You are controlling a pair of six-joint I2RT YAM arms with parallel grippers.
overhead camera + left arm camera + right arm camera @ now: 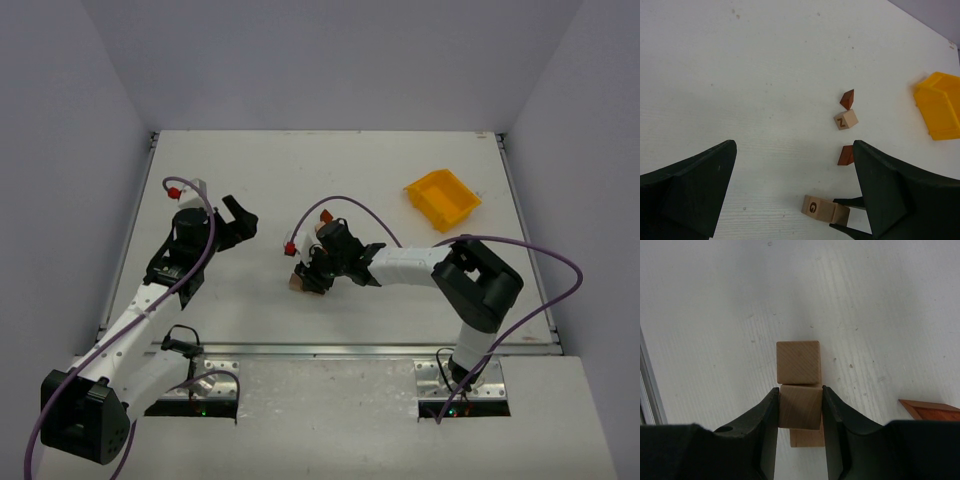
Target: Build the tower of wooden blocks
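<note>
My right gripper (800, 390) is shut on a pale tan cube (800, 407), with a jaw pressed to each side. A second pale cube (798, 362) lies on the table just beyond it and touches it. The edge of a third pale block (808, 438) shows beneath the held one. In the left wrist view the same cluster is a pale block marked G (819, 207) at the right fingertips (850, 202). A cube marked N (845, 120) and two reddish-brown pieces (847, 99) (845, 155) lie loose beyond. My left gripper (795, 147) hangs open and empty, left of the cluster (298, 283).
A yellow plastic bin (442, 198) sits at the back right of the white table (400, 160); it also shows as the yellow bin (940, 107) in the left wrist view. One reddish-brown piece (932, 410) lies right of my right gripper. A metal rail (330, 349) runs along the near edge.
</note>
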